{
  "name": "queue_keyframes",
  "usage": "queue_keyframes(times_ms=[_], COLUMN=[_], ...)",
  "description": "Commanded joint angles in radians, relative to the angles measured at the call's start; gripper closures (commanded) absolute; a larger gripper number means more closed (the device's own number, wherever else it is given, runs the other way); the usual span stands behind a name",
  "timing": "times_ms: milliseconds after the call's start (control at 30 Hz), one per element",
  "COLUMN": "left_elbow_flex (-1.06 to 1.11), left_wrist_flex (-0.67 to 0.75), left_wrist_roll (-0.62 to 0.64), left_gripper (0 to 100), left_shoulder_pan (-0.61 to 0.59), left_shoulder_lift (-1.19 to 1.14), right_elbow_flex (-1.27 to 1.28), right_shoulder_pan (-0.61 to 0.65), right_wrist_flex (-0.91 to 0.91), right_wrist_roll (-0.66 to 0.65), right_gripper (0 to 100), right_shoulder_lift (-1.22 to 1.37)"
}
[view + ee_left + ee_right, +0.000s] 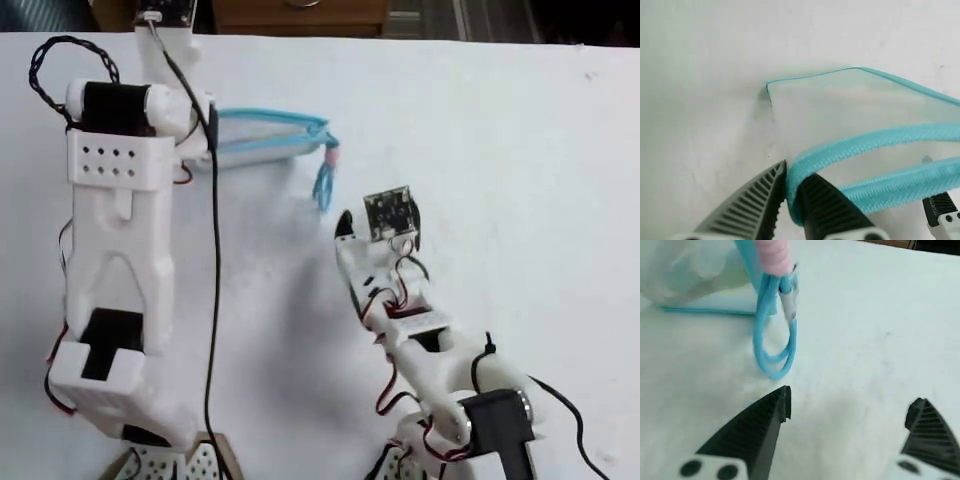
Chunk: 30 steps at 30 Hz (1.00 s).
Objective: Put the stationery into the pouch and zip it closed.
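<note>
From above, the pouch (265, 140) lies on the white worktop (500, 150). Up close, the left hand (787, 175) pinches its blue zip end, likely to keep it still. The right hand (850, 405) is wide open near the pull loop (771, 340), likely ready to grab it.

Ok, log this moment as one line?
left gripper: shut on pouch at zipper end | right gripper: open, short of pull loop | zipper: open

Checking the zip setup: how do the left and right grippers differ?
The left gripper is shut on the turquoise zip edge of the clear plastic pouch; the right gripper is open and empty. The left touches the pouch; the right sits apart from its blue cord loop. Both face the pouch.
</note>
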State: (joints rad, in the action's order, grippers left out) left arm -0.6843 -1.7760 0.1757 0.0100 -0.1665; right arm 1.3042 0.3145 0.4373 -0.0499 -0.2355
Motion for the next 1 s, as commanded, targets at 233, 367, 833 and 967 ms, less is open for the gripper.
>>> queue_keyframes(times_ms=[233, 367, 833, 967], left_elbow_flex=[-0.038, -0.038, -0.038, -0.038], left_wrist_flex=[0.012, 0.012, 0.012, 0.012], left_wrist_roll=[-0.006, -0.006, -0.006, -0.006], left_gripper=[98, 98, 98, 98], left_shoulder_pan=[0.012, 0.012, 0.012, 0.013], left_shoulder_lift=[0.008, 0.008, 0.008, 0.008], right_elbow_flex=[-0.040, -0.038, -0.086, -0.141], right_shoulder_pan=[0.047, 0.058, 0.094, 0.091], right_wrist_flex=[-0.016, 0.051, 0.084, 0.085], right_wrist_roll=[0.064, 0.072, 0.129, 0.144], right_gripper=[63.5, 63.5, 63.5, 63.5], right_shoulder_lift=[-0.035, -0.035, -0.019, 0.054])
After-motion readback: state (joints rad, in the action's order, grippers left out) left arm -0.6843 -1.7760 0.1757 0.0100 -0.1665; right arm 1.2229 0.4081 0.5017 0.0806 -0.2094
